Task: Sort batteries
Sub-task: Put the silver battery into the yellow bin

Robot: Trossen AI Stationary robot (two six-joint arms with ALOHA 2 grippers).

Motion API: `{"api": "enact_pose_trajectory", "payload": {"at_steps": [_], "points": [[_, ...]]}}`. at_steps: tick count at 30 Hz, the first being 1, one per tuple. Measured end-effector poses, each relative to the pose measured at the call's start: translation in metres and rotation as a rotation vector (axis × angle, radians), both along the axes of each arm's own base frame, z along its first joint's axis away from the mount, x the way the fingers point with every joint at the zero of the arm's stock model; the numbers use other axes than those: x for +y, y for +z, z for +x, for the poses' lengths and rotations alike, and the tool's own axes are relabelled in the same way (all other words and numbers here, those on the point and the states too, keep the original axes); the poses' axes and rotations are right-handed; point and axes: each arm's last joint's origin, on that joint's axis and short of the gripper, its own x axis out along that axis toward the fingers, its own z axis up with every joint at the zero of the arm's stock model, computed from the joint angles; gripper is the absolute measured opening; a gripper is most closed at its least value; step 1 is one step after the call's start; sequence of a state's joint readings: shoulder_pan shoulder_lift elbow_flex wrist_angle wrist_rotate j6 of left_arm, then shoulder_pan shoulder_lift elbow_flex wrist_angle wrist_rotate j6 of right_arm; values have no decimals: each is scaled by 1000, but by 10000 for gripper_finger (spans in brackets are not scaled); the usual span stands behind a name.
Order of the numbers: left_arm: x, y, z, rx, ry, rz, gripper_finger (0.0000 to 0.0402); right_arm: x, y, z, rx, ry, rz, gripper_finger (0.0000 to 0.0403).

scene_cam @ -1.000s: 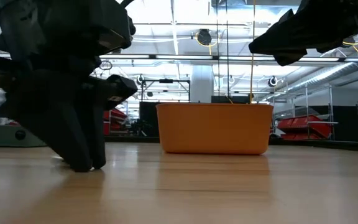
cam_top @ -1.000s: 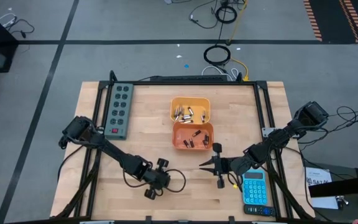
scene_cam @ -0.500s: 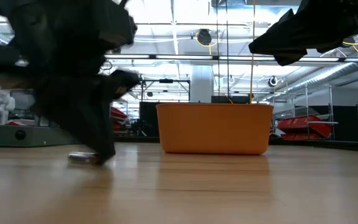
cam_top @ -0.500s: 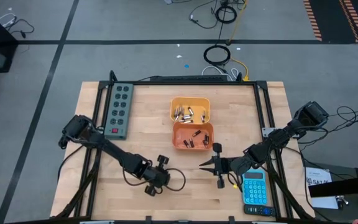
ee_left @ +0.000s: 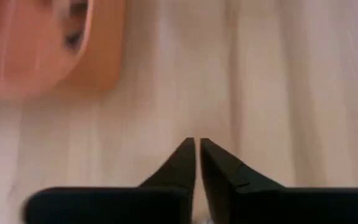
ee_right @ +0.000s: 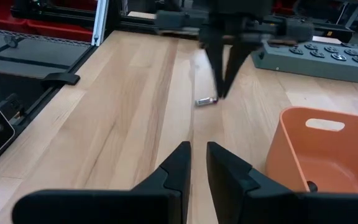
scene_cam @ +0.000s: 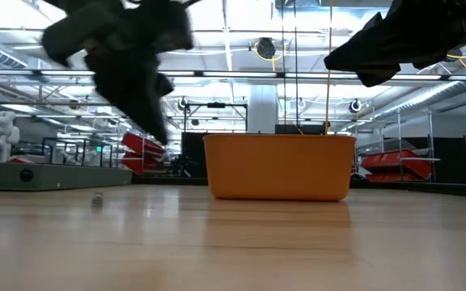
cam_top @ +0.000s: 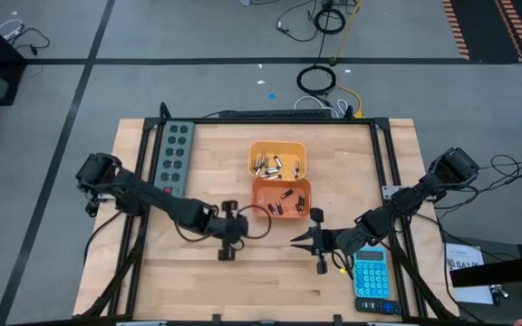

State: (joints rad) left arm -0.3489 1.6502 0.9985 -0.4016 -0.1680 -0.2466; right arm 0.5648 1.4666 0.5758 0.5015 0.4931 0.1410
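Two orange bins stand mid-table: the far bin (cam_top: pixel 277 161) holds silvery batteries and the near bin (cam_top: pixel 281 196) holds dark ones. One silvery battery (ee_right: pixel 206 101) lies on its side on the bare wood, also seen as the battery (scene_cam: pixel 97 200) in the low view. My left gripper (cam_top: pixel 227 234) hangs above the table left of the near bin, fingers pointing down and shut (ee_left: pixel 197 149), holding nothing; the battery lies just below and beside its tips (ee_right: pixel 219 93). My right gripper (ee_right: pixel 198 149) waits low over the table right of the near bin, slightly open.
A grey power strip (cam_top: pixel 174 159) lies along the table's left side. A blue calculator (cam_top: pixel 371 274) sits near the right front corner, beside my right arm. Bare wood stretches along the near edge between the two arms.
My left gripper rose from the table top and moved toward the far edge, closer to the near orange bin. The silvery battery that lay beside its fingertips stayed on the wood. My right arm kept still.
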Motion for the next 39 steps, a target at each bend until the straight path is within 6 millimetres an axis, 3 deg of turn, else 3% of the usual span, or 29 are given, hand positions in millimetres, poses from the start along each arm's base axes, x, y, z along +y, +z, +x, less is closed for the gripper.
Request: {"api": "enact_pose_trajectory", "payload": {"at_steps": [3, 7, 14, 26, 33, 36, 39], "points": [[-4, 0, -16, 112, -33, 24, 69, 0, 0, 0, 4, 0, -2, 45], [-24, 7, -27, 102, -200, 25, 127, 0, -1, 0, 7, 0, -3, 45], [-46, -14, -44, 239, -384, 181, 185, -1, -1, 0, 8, -1, -7, 45], [-37, -34, -39, 345, -418, 276, 189, -1, 0, 0, 5, -2, -1, 45], [-21, -45, -30, 413, -445, 178, 186, 0, 0, 0, -4, -3, 6, 45], [-14, -51, -26, 454, -443, 86, 160, 0, 0, 0, -4, -1, 6, 45], [-11, -55, -25, 477, -483, 60, 110, 0, 0, 0, -3, 0, 5, 45]]}}
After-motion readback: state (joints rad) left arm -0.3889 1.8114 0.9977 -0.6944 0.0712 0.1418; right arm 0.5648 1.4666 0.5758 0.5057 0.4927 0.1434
